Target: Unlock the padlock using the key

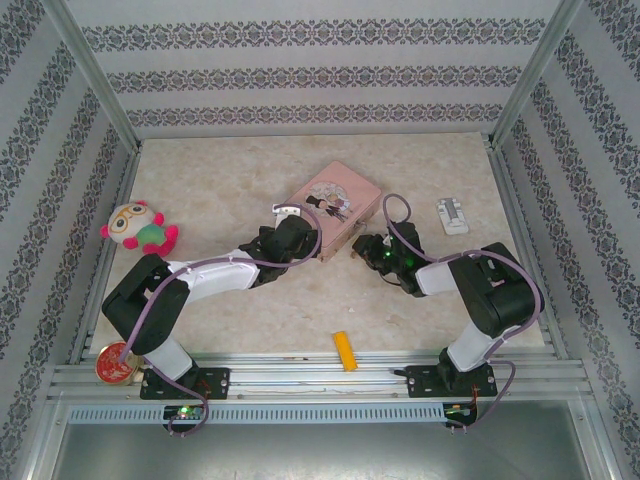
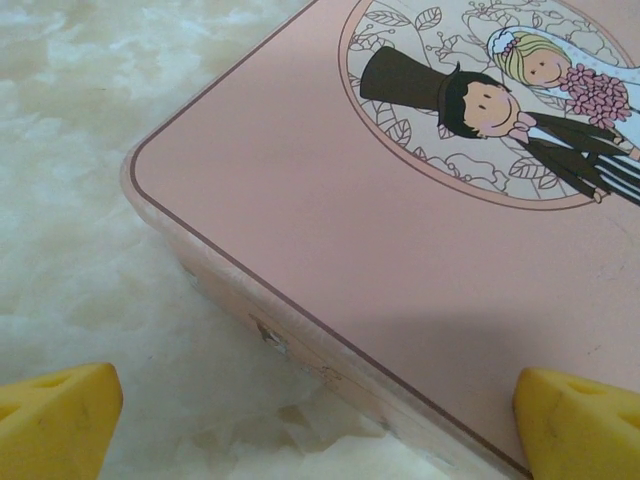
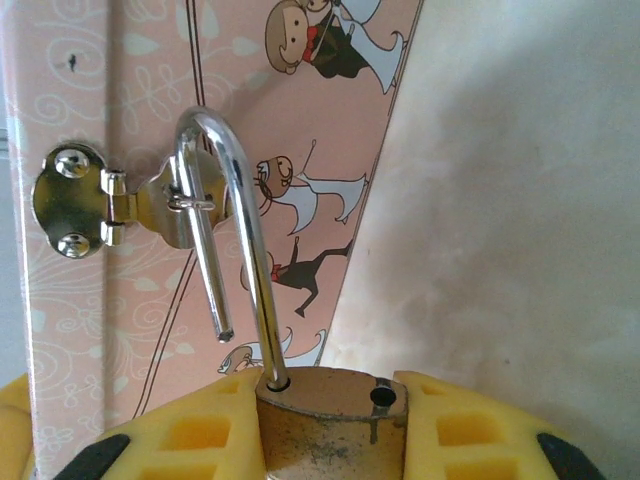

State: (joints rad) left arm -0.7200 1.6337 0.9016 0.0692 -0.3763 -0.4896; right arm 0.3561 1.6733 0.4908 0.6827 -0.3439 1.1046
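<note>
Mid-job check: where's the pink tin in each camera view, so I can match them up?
Top external: pink tin, centre, angled.
Left wrist: its lid and a corner, upper right, above the yellow fingers.
Right wrist: its side with the hasp down the left, padlock hooked through.
Shared landmark: the beige marbled tabletop.

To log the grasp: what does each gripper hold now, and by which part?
Right gripper holds the padlock by its brass body; left gripper holds nothing.
</note>
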